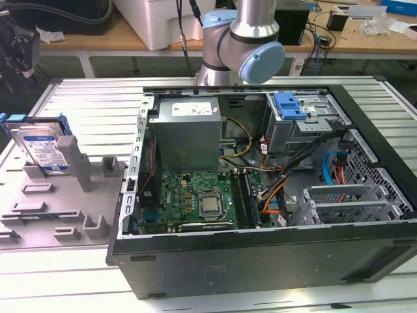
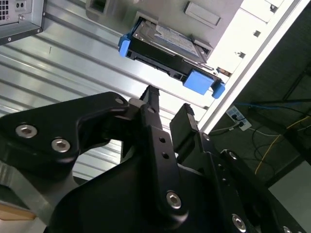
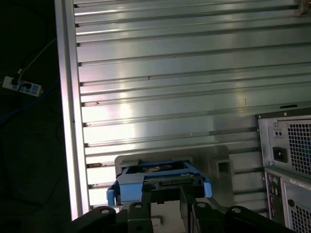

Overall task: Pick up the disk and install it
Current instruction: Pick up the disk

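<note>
Standing on edge in a grey holder (image 1: pixel 79 163), the disk (image 1: pixel 44 150) looks rigid, dense and shock-sensitive, best pinched across its blue rails (image 2: pixel 198 81); the gripper (image 2: pixel 167 104) hangs parted, empty.

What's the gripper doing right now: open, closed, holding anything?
Gripper: open, jaws apart, holding nothing; it is close to the disk, which stands in the grey stand.

A robotics lab or workshop: a ribbed aluminium bench (image 1: pixel 85 98) carries an opened computer tower (image 1: pixel 260 261), a robot arm (image 1: pixel 251 39) stands at twelve o'clock, and wooden benches (image 1: pixel 365 44) behind hold cables (image 1: pixel 319 32).
</note>
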